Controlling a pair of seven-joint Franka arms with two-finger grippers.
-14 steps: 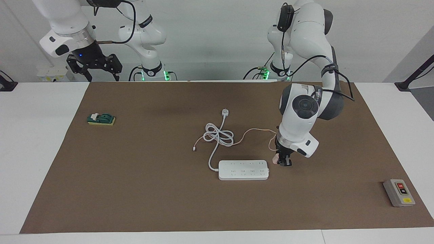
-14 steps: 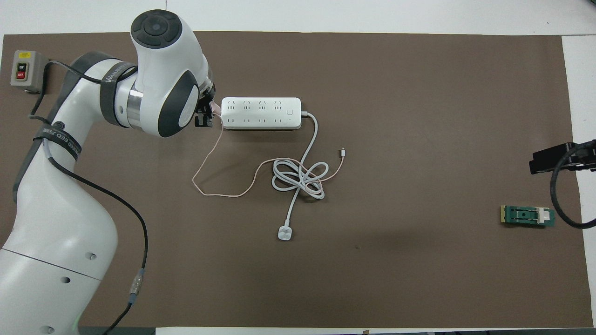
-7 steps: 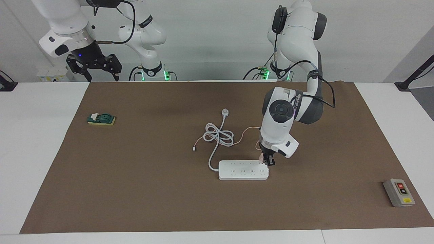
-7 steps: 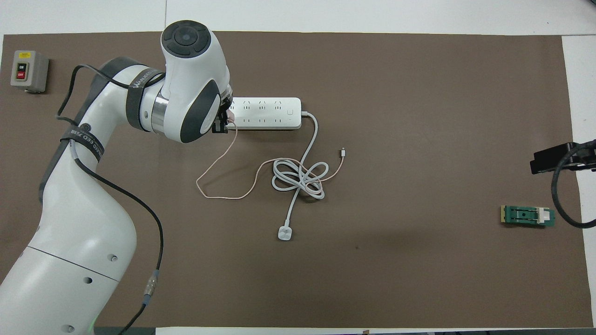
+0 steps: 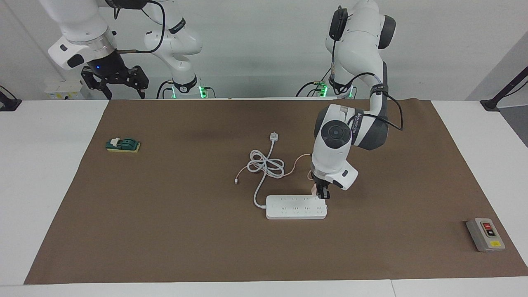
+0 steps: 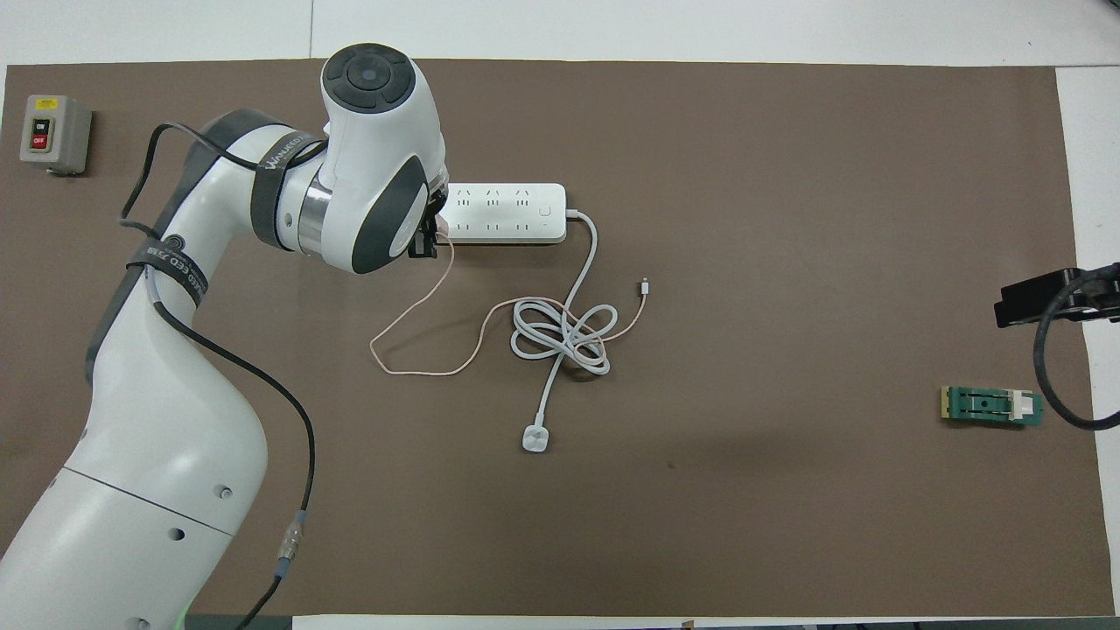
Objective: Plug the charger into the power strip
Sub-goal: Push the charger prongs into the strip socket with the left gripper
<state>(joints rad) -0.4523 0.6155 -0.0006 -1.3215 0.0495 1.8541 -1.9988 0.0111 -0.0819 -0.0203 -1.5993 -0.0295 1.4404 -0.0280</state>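
Observation:
The white power strip (image 5: 295, 207) (image 6: 503, 213) lies flat in the middle of the brown mat. My left gripper (image 5: 322, 195) (image 6: 425, 242) hangs just over the strip's end that is toward the left arm's end of the table, shut on the small pink charger (image 5: 315, 190) (image 6: 443, 229). The arm's wrist hides most of the charger and that end of the strip from above. Its thin pink cable (image 5: 298, 162) (image 6: 411, 311) trails over the mat to the coiled white cord. My right gripper (image 5: 123, 91) (image 6: 1039, 302) waits open, raised at the right arm's end of the table.
The strip's thick white cord (image 5: 266, 167) (image 6: 560, 337) lies coiled nearer to the robots, ending in a round white plug (image 5: 274, 136) (image 6: 535, 438). A grey button box (image 5: 485, 234) (image 6: 52, 133) sits at the left arm's end. A green block (image 5: 123, 145) (image 6: 991, 406) lies toward the right arm's end.
My left gripper has carried the charger sideways from beside the strip's end to over that end. The pink cable has followed it. The right arm has not moved.

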